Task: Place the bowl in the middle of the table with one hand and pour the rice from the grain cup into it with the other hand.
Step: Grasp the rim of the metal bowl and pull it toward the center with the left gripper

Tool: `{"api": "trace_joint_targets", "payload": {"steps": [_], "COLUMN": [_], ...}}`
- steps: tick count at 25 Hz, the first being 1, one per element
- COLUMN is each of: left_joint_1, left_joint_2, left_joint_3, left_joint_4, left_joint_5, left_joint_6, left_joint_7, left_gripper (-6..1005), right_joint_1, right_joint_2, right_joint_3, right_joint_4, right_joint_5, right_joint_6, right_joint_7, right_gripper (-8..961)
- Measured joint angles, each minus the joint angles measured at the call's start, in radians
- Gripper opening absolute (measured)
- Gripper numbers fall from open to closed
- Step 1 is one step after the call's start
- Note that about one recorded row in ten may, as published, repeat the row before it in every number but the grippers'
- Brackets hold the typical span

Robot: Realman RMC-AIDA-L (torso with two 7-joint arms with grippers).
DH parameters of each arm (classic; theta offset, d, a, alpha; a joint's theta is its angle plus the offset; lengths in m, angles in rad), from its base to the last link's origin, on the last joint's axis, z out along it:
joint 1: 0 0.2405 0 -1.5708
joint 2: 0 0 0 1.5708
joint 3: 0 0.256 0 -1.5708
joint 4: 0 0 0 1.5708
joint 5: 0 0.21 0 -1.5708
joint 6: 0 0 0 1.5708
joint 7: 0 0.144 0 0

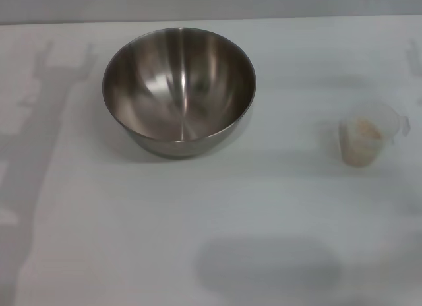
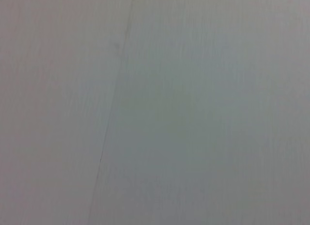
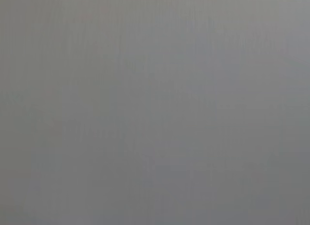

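**One bowl, one cup, no gripper in sight**

From the head view you have one bowl (image 1: 179, 88) and one grain cup (image 1: 364, 140), both standing upright on the table (image 1: 264, 200). Working left to right: a tall arm-shaped shadow (image 1: 36, 154) runs down the table's left side, then the bowl sits left of centre and toward the far edge, its interior shiny and holding nothing. A wide stretch of bare white surface follows, and the cup stands well apart from the bowl, near the right edge. One small heap of rice (image 1: 366, 130) shows through the cup's translucent wall — how full it is you cannot judge from here. The cup's handle points toward the right edge.

A soft oval shadow (image 1: 267, 266) lies on the near part of the table, in front of the gap between bowl and cup.

Neither gripper itself appears in any view, but by its shadow the left is open; you cannot tell how far the right is open. The left wrist view gives you only a pale surface crossed by one thin line (image 2: 114, 108); the right wrist view shows flat grey.
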Motion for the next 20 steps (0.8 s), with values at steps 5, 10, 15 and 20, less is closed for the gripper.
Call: {"api": "trace_joint_targets", "payload": {"steps": [5, 10, 15, 20], "left_joint_1": [0.0, 0.0, 0.0, 0.048], "left_joint_2": [0.0, 0.0, 0.0, 0.011], "left_joint_3": [0.0, 0.0, -0.008, -0.076], "left_joint_4": [-0.001, -0.001, -0.033, -0.371], "left_joint_5": [0.0, 0.0, -0.003, 0.0], "left_joint_6": [0.0, 0.0, -0.046, -0.499], "left_joint_7": [0.0, 0.0, 0.007, 0.003], "left_gripper": [871, 871, 871, 871], "right_joint_1": [0.0, 0.0, 0.0, 0.0], "right_joint_2": [0.0, 0.0, 0.0, 0.0], "right_joint_3": [0.0, 0.0, 0.0, 0.0], "right_joint_4": [0.0, 0.0, 0.0, -0.001], "right_joint_5": [0.0, 0.0, 0.0, 0.0], "right_joint_6": [0.0, 0.0, 0.001, 0.002], "right_joint_7": [0.0, 0.0, 0.0, 0.0], "right_gripper": [634, 636, 635, 634]}}
